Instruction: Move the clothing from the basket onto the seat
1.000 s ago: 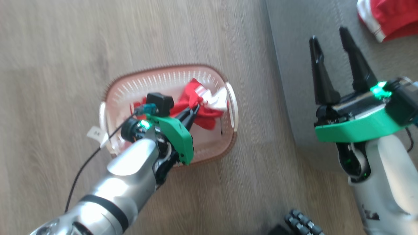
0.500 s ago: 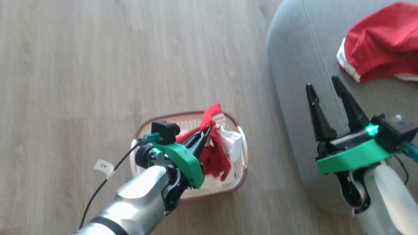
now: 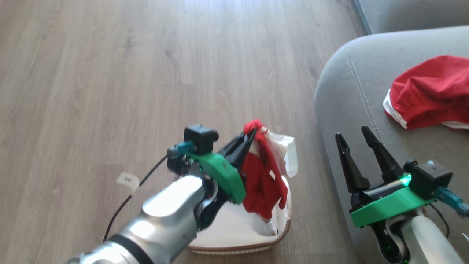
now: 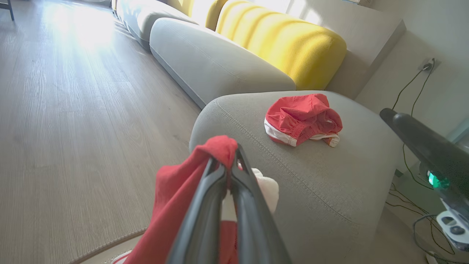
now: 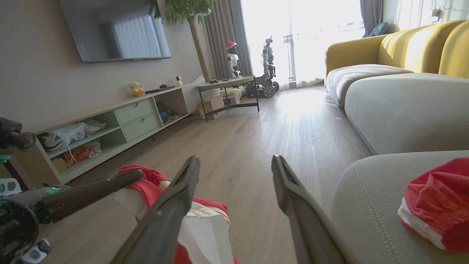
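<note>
Red garment (image 3: 432,91) already on seat (image 3: 340,102); left gripper (image 3: 252,134) pinches second garment (image 3: 262,179) above basket (image 3: 282,229); right gripper (image 3: 351,134) spread, empty.

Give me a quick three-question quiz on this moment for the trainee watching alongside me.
1. Fill in: how many garments lie on the seat?
2. True or false: the right gripper is open and empty.
3. The left gripper is shut on a red and white garment, which hangs: A) over the basket; B) flat on the floor; C) on the seat.
Key: 1, one, the bunched red garment; 2, true; 3, A.
</note>
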`<state>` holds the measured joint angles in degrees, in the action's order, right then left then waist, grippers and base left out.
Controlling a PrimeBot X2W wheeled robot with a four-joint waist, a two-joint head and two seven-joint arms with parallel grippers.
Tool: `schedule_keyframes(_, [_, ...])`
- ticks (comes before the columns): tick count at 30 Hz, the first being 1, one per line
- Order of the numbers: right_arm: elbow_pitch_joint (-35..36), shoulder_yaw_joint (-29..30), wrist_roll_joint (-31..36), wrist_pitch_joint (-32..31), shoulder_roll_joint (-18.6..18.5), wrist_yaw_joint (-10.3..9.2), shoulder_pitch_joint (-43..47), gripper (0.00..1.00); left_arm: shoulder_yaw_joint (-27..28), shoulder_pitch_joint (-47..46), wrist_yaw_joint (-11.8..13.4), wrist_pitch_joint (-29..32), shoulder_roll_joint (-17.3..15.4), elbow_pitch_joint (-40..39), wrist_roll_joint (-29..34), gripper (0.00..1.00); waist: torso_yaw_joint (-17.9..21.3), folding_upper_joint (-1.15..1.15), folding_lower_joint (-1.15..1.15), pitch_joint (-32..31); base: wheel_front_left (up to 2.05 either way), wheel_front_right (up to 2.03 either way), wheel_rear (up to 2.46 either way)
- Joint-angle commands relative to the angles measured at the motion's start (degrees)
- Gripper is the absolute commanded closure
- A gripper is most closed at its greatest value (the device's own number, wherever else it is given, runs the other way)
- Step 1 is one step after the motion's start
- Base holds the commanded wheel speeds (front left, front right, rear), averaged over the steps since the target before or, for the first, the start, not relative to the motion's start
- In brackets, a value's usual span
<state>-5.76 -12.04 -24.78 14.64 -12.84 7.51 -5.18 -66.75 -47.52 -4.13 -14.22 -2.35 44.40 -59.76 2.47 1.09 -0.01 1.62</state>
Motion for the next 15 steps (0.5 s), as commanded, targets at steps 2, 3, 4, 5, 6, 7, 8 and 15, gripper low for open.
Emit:
schedule_keyframes(2, [1.8,-1.5,-0.6,0.4,0.0,-0.02,-0.6,0.00,2.7,-5.6,0.2,-0.8,-0.5,-2.2,0.8,1.00,-0.9,0.00,0.01,-1.0,0.00,0.00,0.00])
schedule_keyframes(3, [1.8,-1.8,-0.6,0.4,0.1,-0.02,-0.4,0.00,3.0,-6.4,0.3,-0.8,-0.5,-2.4,1.1,1.00,-1.0,0.00,0.01,-1.1,0.00,0.00,0.00])
schedule_keyframes(4, [1.7,-2.1,-0.7,0.4,0.1,-0.02,-0.3,0.00,3.3,-7.1,0.3,-0.8,-0.5,-2.5,1.2,1.00,-1.0,0.00,0.01,-1.2,0.00,0.00,0.00])
schedule_keyframes(5, [1.6,-2.4,-0.7,0.4,0.2,-0.02,-0.2,0.00,3.6,-7.7,0.3,-0.8,-0.5,-2.6,1.2,1.00,-1.1,0.00,0.01,-1.3,0.00,0.00,0.00])
schedule_keyframes(6, [1.5,-2.6,-0.8,0.4,0.3,-0.02,-0.1,0.00,3.9,-8.5,0.3,-0.8,-0.5,-2.6,1.3,1.00,-1.1,0.00,0.01,-1.4,0.00,0.00,0.00])
schedule_keyframes(7, [1.4,-2.9,-0.8,0.4,0.4,-0.02,-0.2,0.00,4.1,-9.5,0.5,-0.8,-0.5,-2.4,2.0,1.00,-1.1,0.00,0.01,-1.4,0.00,0.00,0.00])
schedule_keyframes(8, [1.4,-3.3,-0.9,0.4,0.5,-0.02,-0.3,0.00,4.6,-10.3,0.6,-0.8,-0.5,-2.3,2.3,1.00,-1.0,0.00,0.01,-1.4,0.00,0.00,0.00])
schedule_keyframes(15, [0.6,-5.9,-1.1,0.4,0.0,-0.02,-0.4,0.00,7.5,-12.5,0.3,-0.8,-0.5,-2.9,2.4,1.00,-1.0,0.00,0.01,-1.7,0.00,0.00,0.00])
